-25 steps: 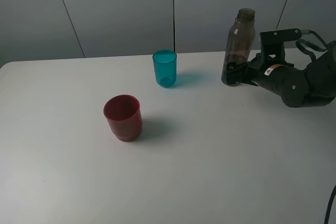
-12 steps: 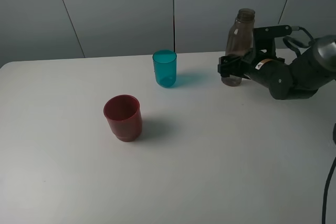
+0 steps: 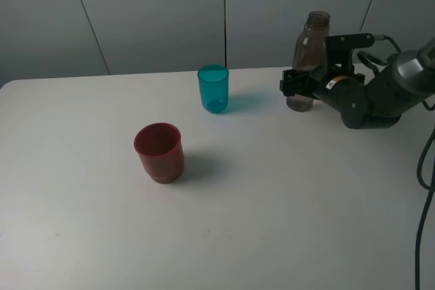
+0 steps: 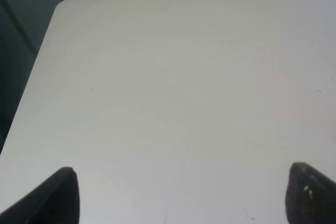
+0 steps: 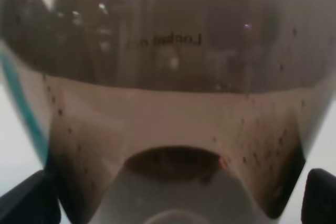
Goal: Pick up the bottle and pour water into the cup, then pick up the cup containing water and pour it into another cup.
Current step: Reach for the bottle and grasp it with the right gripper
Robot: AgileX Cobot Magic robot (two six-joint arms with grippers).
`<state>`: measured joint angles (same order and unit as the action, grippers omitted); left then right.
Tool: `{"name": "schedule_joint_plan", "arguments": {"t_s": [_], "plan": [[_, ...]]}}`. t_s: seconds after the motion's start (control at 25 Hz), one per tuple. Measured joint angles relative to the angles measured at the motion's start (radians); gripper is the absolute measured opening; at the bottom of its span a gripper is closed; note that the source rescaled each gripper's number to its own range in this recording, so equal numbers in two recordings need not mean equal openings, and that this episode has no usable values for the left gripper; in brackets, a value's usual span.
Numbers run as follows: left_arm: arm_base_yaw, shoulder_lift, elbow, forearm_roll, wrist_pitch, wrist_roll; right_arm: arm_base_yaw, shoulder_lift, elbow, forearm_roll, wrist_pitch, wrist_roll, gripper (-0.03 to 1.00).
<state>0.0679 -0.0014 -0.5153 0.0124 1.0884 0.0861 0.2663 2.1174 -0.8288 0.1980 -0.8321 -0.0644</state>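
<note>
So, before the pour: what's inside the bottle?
Through the wall of the bottle, a paler, speckled band between a level line and the base suggests liquid. The right pincer covers part of its lower half.

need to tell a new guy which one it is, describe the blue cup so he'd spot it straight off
On the white table, look along the far edge near the grey wall, just left of the tall smoky bottle. The blue cup stands upright there on its own. It is teal and slim, unlike the wider dark red cup nearer the front.
</note>
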Motion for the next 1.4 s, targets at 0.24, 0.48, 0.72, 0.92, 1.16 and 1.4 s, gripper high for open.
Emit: {"name": "schedule_joint_plan", "arguments": {"t_s": [0.24,0.48,0.72,0.92,1.16,1.4], "plan": [[0.0,0.0,0.0,0.0,0.0,0.0,0.0,0.011,-0.015,0.015,-0.027,0.0,1.0],[0.0,0.0,0.0,0.0,0.0,0.0,0.0,0.049,-0.036,0.022,-0.029,0.027,1.0],[0.0,0.0,0.0,0.0,0.0,0.0,0.0,0.049,-0.038,0.022,-0.075,0.029,1.0],[0.0,0.0,0.0,0.0,0.0,0.0,0.0,0.049,-0.042,0.022,-0.075,0.029,1.0],[0.0,0.0,0.0,0.0,0.0,0.0,0.0,0.049,-0.042,0.022,-0.075,0.033,1.0],[0.0,0.0,0.0,0.0,0.0,0.0,0.0,0.052,-0.045,0.022,-0.075,0.049,1.0]]}}
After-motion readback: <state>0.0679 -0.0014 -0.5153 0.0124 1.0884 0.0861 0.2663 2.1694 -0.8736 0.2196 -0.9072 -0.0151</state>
